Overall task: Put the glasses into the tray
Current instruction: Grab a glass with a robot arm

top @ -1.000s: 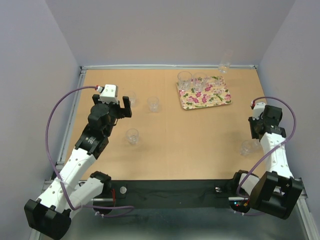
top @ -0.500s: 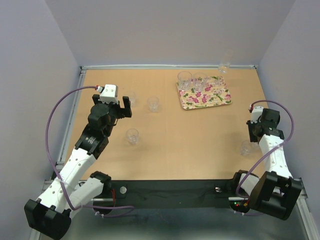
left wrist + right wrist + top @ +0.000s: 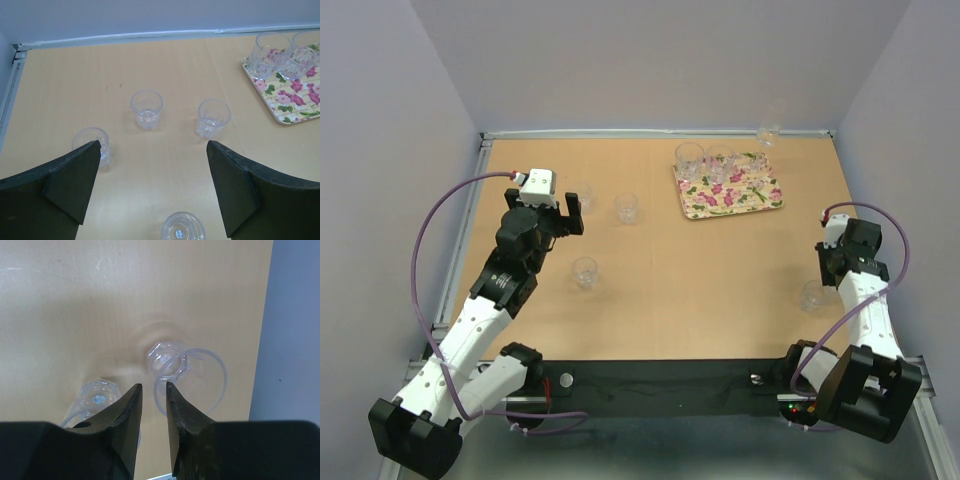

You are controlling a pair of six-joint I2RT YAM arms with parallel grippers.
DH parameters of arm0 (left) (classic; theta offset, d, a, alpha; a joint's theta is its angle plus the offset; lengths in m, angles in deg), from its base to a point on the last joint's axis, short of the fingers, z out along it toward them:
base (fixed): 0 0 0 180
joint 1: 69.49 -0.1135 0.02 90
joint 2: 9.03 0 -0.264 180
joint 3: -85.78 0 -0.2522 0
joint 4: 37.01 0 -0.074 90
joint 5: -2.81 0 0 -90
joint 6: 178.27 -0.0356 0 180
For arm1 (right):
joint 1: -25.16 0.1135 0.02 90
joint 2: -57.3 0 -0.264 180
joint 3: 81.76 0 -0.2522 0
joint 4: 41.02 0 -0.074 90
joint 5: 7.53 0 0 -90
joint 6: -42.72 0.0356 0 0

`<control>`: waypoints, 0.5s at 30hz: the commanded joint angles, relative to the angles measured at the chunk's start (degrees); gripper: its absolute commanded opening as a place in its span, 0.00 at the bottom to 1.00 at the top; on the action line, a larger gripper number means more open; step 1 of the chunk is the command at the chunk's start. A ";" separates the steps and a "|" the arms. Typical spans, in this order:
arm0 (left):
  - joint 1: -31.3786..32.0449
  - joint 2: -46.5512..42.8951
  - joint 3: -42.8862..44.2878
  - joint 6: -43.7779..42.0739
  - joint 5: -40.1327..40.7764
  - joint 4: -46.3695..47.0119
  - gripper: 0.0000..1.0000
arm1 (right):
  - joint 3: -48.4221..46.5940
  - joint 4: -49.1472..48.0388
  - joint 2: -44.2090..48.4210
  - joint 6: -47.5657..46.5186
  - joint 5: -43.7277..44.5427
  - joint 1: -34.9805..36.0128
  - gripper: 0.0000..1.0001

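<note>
While the top view gives only one faint glass [image 3: 813,296] under the right arm, between 3 and 4 o'clock on the table [image 3: 720,290], the right wrist view shows two there. They are a rim glass [image 3: 200,374] at 3 o'clock of the fingers and a neighbour glass [image 3: 97,399] at 9 o'clock, half hidden behind the left finger. The top view also shows three loose glasses in the left half, but the left wrist view shows four. These are a middle tumbler [image 3: 146,108], a right tumbler [image 3: 213,117], a left tumbler [image 3: 91,145] beside the left finger, and a near tumbler [image 3: 183,229] at 6 o'clock between the fingers.

The right gripper [image 3: 154,386] is drawn nearly together, leaving a narrow slot. One finger is inside the rim glass's mouth and the other outside, so the wall stands in the slot. Whether the pads press on it I cannot tell. The left gripper [image 3: 152,150], at 10 o'clock on the table, is spread wide and holds nothing.

There is one tray [image 3: 745,192], at 1 o'clock on the table. Two tray glasses [image 3: 267,55] stand at its 11 o'clock corner. A wall glass [image 3: 768,130] stands off the tray at 1 o'clock of it, by the back wall. That makes nine glasses: two on the tray and seven off it.
</note>
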 commanded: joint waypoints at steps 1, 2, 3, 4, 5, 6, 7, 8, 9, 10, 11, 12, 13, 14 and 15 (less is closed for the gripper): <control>-0.13 -0.80 -0.62 -0.09 -0.41 2.59 0.99 | 0.80 -2.03 -0.54 0.27 0.34 -0.83 0.31; -0.13 -0.80 -0.62 -0.09 -0.41 2.59 0.99 | 0.88 -2.03 -0.54 0.27 0.17 -0.91 0.31; -0.13 -0.88 -0.71 -0.09 -0.49 2.59 0.99 | 1.06 -2.12 -0.63 0.18 0.17 -1.09 0.31; -0.13 -0.88 -0.71 -0.09 -0.50 2.59 0.99 | 1.23 -2.21 -0.80 0.09 0.08 -1.09 0.31; -0.13 -0.80 -0.62 -0.18 -0.58 2.59 0.99 | 1.41 -2.30 -0.80 -0.08 -0.36 -1.18 0.31; -0.13 -0.80 -0.71 -0.09 -0.58 2.59 0.99 | 1.41 -2.38 -1.06 0.00 -0.54 -1.27 0.31; -0.13 -0.88 -0.71 -0.09 -0.58 2.59 0.99 | 1.50 -2.47 -1.24 -0.09 -0.62 -1.27 0.31; -0.13 -0.80 -0.71 -0.09 -0.58 2.59 0.99 | 1.50 -2.65 -1.85 -0.17 -0.80 -1.44 0.30; -0.13 -0.88 -0.71 -0.09 -0.58 2.59 0.99 | 1.50 -2.82 -2.12 -0.17 -0.89 -1.53 0.30; -0.13 -0.97 -0.71 -0.09 -0.58 2.59 0.99 | 1.50 -3.00 -2.73 -0.17 -1.15 -1.62 0.29; -0.13 -0.88 -0.71 -0.18 -0.50 2.59 0.99 | 1.41 -3.09 -2.74 -0.17 -1.33 -1.71 0.28; -0.13 -0.97 -0.71 -0.09 -0.50 2.59 0.99 | 1.41 -3.35 -3.35 -0.26 -1.50 -1.79 0.26; -0.13 -1.06 -0.71 -0.09 -0.50 2.59 0.99 | 1.41 -3.53 -3.70 -0.26 -1.59 -1.88 0.25; -0.13 -1.15 -0.71 -0.09 -0.41 2.59 0.99 | 1.32 -3.62 -4.23 -0.26 -1.94 -1.97 0.23; -0.13 -1.06 -0.71 -0.09 -0.41 2.51 0.99 | 1.32 -3.79 -4.58 -0.26 -1.94 -2.06 0.22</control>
